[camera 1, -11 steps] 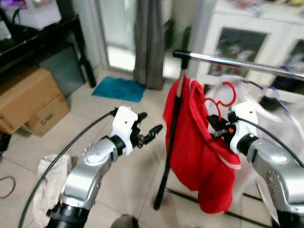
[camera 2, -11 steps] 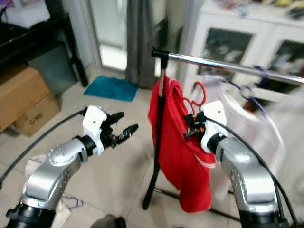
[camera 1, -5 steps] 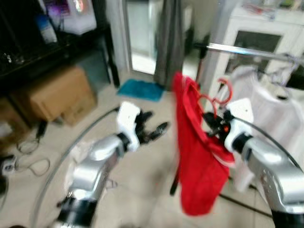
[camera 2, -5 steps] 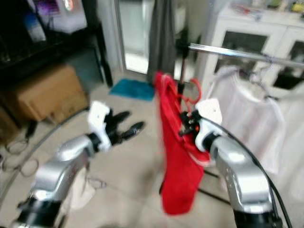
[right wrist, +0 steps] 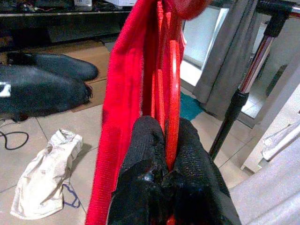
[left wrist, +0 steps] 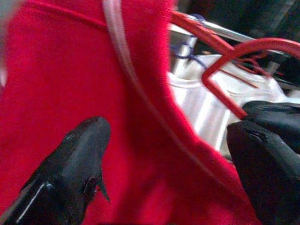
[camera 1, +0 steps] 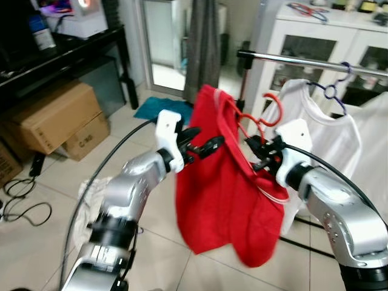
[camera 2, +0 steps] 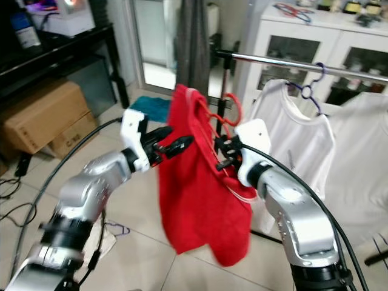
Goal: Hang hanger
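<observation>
Below the rail (camera 1: 315,62): red hanger (camera 1: 262,121) bearing red garment (camera 1: 224,194), clenched in right pincer (camera 1: 259,151), hook upward, rail above and beyond. Left pincer (camera 1: 203,144) released, just short of garment.

A home: clothes rail (camera 1: 315,62), white cabinet (camera 1: 321,36), cardboard boxes (camera 1: 51,118).
</observation>
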Robot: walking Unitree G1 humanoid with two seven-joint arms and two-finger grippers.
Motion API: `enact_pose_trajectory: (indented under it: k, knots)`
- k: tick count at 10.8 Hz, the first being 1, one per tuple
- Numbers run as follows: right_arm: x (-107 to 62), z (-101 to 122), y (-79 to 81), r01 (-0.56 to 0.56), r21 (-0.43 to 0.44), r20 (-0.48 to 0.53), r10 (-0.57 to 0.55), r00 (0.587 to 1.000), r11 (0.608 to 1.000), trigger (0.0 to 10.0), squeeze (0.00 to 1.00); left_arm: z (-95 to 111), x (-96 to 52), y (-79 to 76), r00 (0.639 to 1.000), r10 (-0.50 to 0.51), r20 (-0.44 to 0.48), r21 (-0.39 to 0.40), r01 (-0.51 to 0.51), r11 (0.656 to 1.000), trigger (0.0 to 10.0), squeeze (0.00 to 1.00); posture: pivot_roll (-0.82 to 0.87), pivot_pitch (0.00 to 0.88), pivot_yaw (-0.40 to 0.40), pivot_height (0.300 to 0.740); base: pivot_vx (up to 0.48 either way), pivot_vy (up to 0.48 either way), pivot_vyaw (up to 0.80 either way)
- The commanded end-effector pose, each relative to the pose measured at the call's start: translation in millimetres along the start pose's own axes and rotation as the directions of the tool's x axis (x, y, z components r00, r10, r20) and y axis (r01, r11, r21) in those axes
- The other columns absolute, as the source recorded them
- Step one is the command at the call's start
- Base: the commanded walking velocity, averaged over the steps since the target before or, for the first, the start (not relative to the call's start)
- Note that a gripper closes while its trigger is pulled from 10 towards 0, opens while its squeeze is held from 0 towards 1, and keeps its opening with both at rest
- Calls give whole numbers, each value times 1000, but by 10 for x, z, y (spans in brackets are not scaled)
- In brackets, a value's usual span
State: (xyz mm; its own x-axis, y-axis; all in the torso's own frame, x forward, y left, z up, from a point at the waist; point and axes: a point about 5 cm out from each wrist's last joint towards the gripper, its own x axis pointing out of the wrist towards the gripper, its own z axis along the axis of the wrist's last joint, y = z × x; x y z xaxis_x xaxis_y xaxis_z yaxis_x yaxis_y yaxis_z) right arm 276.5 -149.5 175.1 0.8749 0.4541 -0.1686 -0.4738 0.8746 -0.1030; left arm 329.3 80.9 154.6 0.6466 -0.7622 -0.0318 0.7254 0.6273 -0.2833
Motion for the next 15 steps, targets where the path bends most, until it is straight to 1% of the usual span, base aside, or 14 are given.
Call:
enact_pose_trajectory:
  k: [1,2,3,4,5,6,7,8,9,11,12,14,15]
  knots:
    - [-7,164,12,-7,-50,73,10,997,999,0,0,10,51,-71,996,-89,-9,16,89,996,10000,0,-20,0,36,740,0,0,0]
    - [-6,158,24,-10,-62,67,14,998,998,0,0,13,75,-133,989,-147,-11,13,147,989,10000,0,-23,0,40,740,0,0,0]
    - [-1,148,40,-12,-70,62,17,998,997,0,0,4,94,-172,985,-174,-15,12,175,985,10000,0,-25,0,42,740,0,0,0]
    - [4,156,57,-17,-75,64,21,998,997,0,0,-12,119,-119,993,-117,-20,20,117,993,10000,0,-26,0,42,740,0,0,0]
    - [4,169,65,-24,-81,67,29,997,996,0,0,19,140,-18,999,-36,8,23,35,999,10000,0,-26,0,40,740,0,0,0]
    - [6,182,67,-30,-92,70,36,997,995,0,0,53,139,60,999,9,38,13,-9,1000,0,0,-25,0,38,740,0,0,0]
    - [8,195,74,-37,-96,74,44,996,995,0,0,63,140,97,998,27,51,6,-28,1000,0,0,-25,0,35,740,0,0,0]
    - [12,211,88,-47,-103,78,55,995,994,0,0,72,156,126,997,44,65,-26,-43,999,0,0,-26,0,33,740,0,0,0]
    - [14,215,90,-49,-103,79,57,995,993,0,0,70,165,131,997,48,63,-33,-46,998,0,0,-27,0,33,740,0,0,0]
    - [21,230,100,-59,-113,82,68,994,992,0,0,13,226,80,999,-35,29,-28,35,999,0,0,-30,0,34,740,0,0,0]
    - [20,233,104,-63,-116,82,73,994,991,0,0,6,237,62,998,-55,20,-24,55,998,0,0,-30,0,34,740,0,0,0]
    - [17,246,119,-71,-119,86,81,993,990,0,0,-20,258,97,1000,-29,-11,-7,29,1000,0,0,-31,0,37,740,0,0,0]
    - [15,256,126,-74,-121,89,86,992,990,0,0,-22,256,141,1000,-5,-15,-9,5,1000,0,0,-31,0,40,740,0,0,0]
